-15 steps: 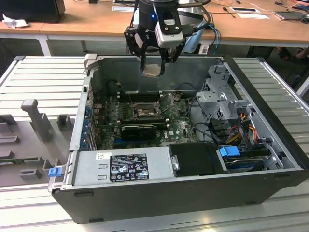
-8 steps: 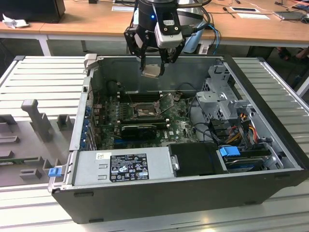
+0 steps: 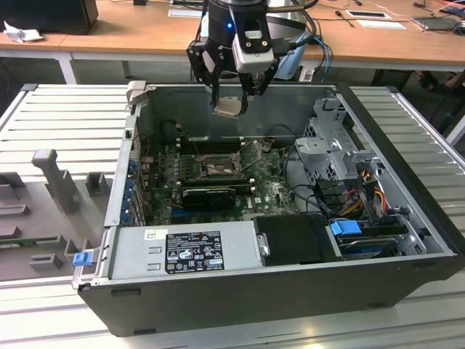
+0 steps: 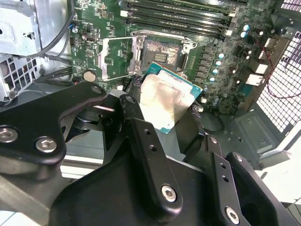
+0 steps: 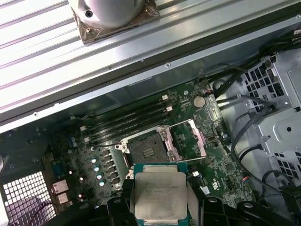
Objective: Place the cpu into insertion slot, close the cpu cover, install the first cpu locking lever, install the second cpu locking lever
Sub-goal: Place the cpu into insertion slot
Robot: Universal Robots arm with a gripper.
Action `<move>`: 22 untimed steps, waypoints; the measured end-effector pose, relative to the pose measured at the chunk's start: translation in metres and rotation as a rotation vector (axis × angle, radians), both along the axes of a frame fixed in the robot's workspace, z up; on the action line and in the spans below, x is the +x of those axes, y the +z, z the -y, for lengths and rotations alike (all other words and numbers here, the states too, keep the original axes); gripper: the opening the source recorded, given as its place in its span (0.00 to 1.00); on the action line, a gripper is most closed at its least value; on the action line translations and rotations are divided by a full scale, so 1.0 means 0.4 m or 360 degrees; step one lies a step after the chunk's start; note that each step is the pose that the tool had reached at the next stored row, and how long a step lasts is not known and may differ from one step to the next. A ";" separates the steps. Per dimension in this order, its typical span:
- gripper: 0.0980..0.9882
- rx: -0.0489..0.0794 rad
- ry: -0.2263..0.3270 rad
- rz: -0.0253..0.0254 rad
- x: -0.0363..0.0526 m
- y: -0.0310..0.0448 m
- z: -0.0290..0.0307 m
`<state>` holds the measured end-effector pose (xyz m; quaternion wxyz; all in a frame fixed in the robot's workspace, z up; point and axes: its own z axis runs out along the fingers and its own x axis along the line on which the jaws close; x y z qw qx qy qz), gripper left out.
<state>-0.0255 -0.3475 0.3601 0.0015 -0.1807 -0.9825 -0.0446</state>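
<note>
A Universal Robots arm's black two-fingered gripper (image 3: 231, 103) hangs over an open black tower computer case (image 3: 218, 305). It is clamped on the cpu (image 3: 227, 109), a small flat square chip with a dull silver-grey metal face.

In both wrist views the black fingers (image 4: 141, 136) press against opposite edges of the chip (image 4: 167, 101). The chip's grey face looks up at the cameras and a green rim shows around it. In the exterior view it is held at a slight tilt, in the air near the case's upper edge and well apart from the board below.

The insertion slot (image 3: 213, 166), a square dark socket with a silver metal rim, sits bare in the green circuit board (image 3: 272, 190) at the bottom of the case.

In the first wrist view the cpu cover (image 5: 190, 140), a thin square silver metal frame with a large cut-out centre, stands open just beside the socket (image 5: 145, 150). Long black memory slots (image 5: 127, 120) run along the socket's other side.

A grey metal power supply box (image 3: 185, 251) with a black label sits in the case's near corner in the exterior view. The case lies on a ribbed silver aluminium table (image 3: 65, 116), with a brown wooden desk (image 3: 131, 33) behind it.
</note>
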 end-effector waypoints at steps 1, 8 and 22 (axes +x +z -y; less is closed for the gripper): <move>0.49 0.0000 -0.0001 0.00000 0.000 0.000 0.000; 0.49 0.0000 -0.0016 0.00001 0.000 -0.001 0.000; 0.49 0.0000 -0.0056 0.00001 0.000 -0.002 0.000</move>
